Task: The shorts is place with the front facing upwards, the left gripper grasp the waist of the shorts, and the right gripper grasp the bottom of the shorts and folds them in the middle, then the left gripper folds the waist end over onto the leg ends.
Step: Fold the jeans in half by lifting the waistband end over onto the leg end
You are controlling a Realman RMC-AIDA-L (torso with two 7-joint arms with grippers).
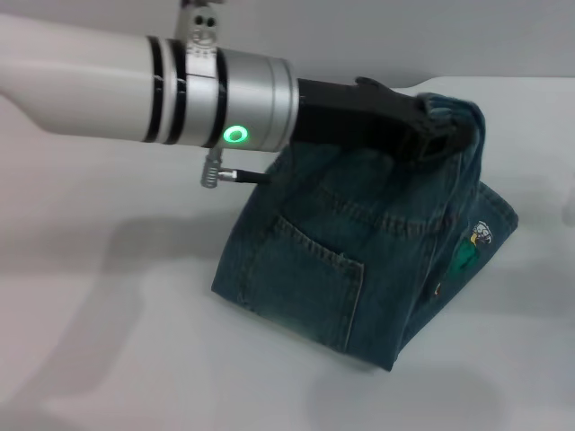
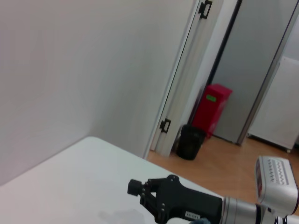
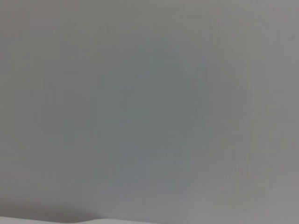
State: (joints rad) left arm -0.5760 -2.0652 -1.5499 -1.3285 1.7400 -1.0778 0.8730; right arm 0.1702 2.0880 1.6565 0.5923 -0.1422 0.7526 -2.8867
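The blue denim shorts point(image 1: 359, 260) are folded in half, with a back pocket point(image 1: 310, 278) facing me in the head view. My left gripper point(image 1: 442, 135) reaches in from the left on its white and silver arm and is shut on the top edge of the shorts point(image 1: 458, 112). It holds that end up off the table, so the cloth hangs like a tent. The lower ends rest on the white table point(image 1: 108, 341). In the left wrist view a black gripper point(image 2: 136, 187) on a silver wrist hovers over the table; it is the right arm's. It does not show in the head view.
A small patch and a green tag point(image 1: 472, 247) sit on the shorts' right fold. Past the table's far edge the left wrist view shows a wall, a door frame, a black bin point(image 2: 190, 141) and a red bin point(image 2: 212, 109). The right wrist view holds only a plain grey surface and a strip of the white table's edge.
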